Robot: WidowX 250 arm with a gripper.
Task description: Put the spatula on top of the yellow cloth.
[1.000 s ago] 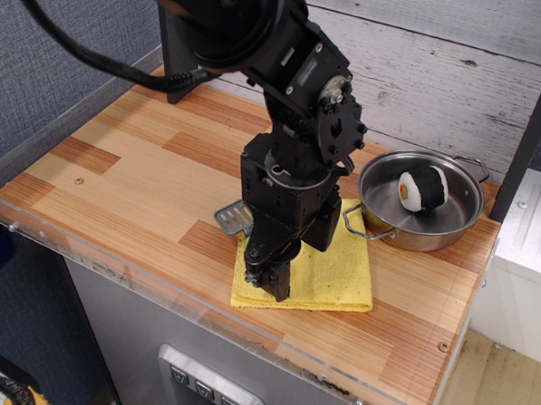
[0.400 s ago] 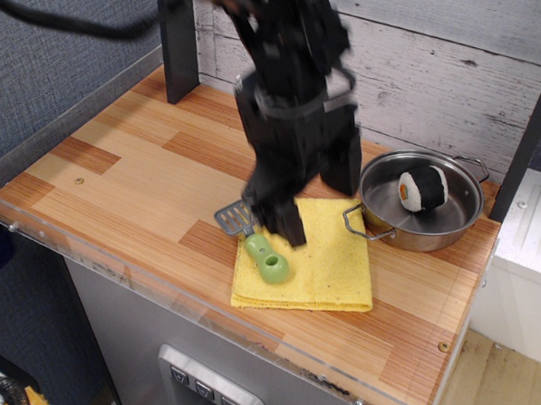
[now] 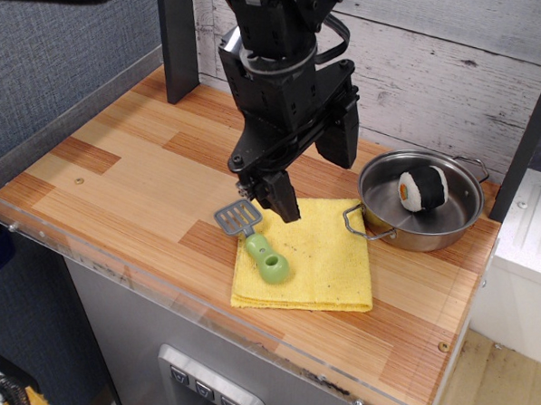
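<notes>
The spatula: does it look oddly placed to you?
Slightly. The spatula lies half on the yellow cloth: green handle on it, grey blade overhanging onto the wooden table. The tool hovers above, apart.

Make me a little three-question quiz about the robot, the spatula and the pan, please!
1. True or false: the whole spatula lies on the yellow cloth.
2. What sits inside the steel pan? A) a plush ball B) a spoon C) nothing
3. Is the gripper holding the spatula?

Key
1. False: the green handle is on the cloth, the grey blade hangs over onto the wooden table.
2. A, the plush ball.
3. No, it is raised above the spatula, holding nothing.
</notes>
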